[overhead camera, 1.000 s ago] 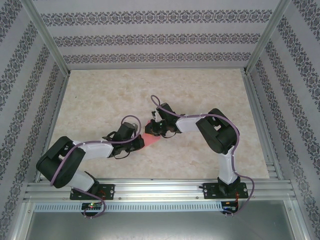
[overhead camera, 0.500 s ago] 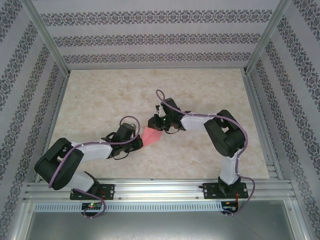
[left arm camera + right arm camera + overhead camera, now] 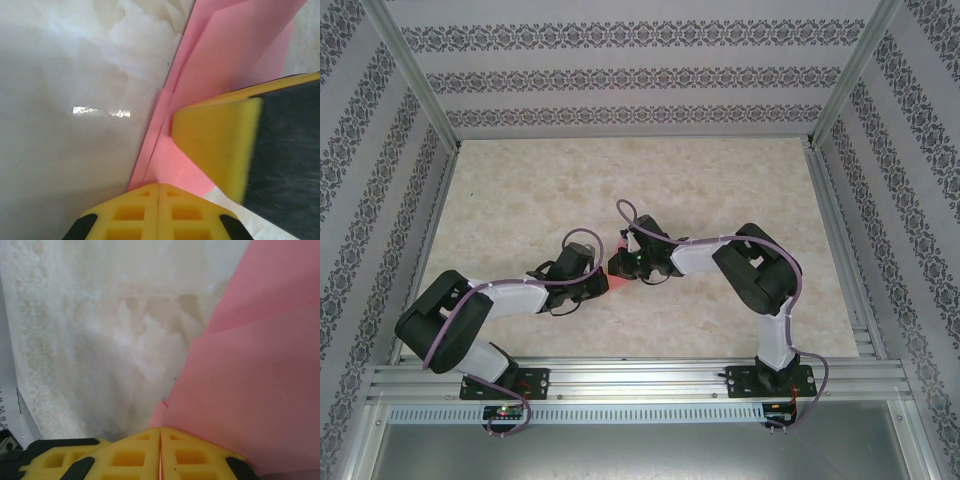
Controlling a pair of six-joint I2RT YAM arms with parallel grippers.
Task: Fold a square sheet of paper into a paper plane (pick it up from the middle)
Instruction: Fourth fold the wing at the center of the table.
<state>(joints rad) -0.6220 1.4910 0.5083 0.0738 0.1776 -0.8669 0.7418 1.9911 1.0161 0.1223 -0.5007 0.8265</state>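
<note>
The square sheet of paper [image 3: 617, 286] is pink-red and partly folded, lying on the marble table between both grippers. In the left wrist view its layered flaps [image 3: 240, 45] spread out ahead of my left gripper [image 3: 159, 189], whose yellow fingers are shut and resting at the paper's near corner. A finger [image 3: 215, 145] of the right gripper lies on the paper there. My right gripper [image 3: 160, 432] is shut with the pink sheet [image 3: 260, 365] running into the seam between its fingers. From above, the left gripper [image 3: 599, 283] and right gripper [image 3: 619, 265] nearly touch, hiding most of the paper.
The beige marble table [image 3: 520, 200] stretches bare behind and beside the arms. Patterned walls and aluminium frame posts [image 3: 415, 75] enclose it, with a metal rail [image 3: 640, 380] along the near edge.
The right gripper swung up and right, lifting a pink flap, then came back down-left towards the left gripper, so less paper shows. The left arm barely moved.
</note>
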